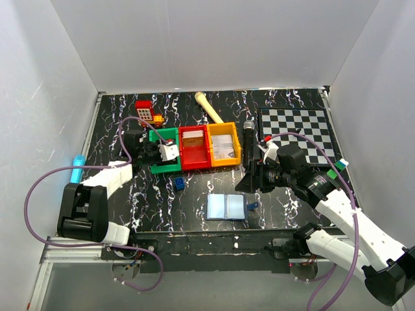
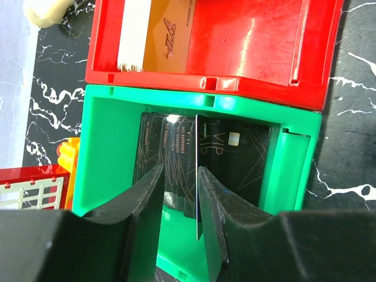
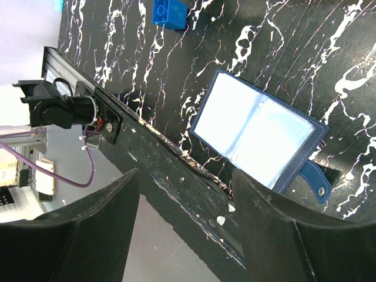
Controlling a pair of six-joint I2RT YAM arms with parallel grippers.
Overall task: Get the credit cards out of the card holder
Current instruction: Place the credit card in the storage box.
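Observation:
The card holder point(image 1: 227, 207) lies open near the table's front edge, with pale blue inner faces up and its strap point(image 3: 311, 179) to one side; it also shows in the right wrist view point(image 3: 258, 132). My left gripper point(image 2: 179, 173) hangs over the green bin point(image 2: 108, 158), jaws apart. A thin card point(image 2: 197, 176) stands edge-on between them, close against the right finger. Several black credit cards point(image 2: 241, 155) lean in that bin. My right gripper point(image 3: 185, 176) is open and holds nothing, near the holder's right end, above the table.
A red bin point(image 1: 194, 155) and an orange bin point(image 1: 224, 154) with cards stand beside the green one. A blue brick point(image 1: 178, 183), a chessboard point(image 1: 298, 133), a black microphone point(image 1: 249, 139), a cream stick point(image 1: 209, 107) and a red toy point(image 1: 146, 111) lie around.

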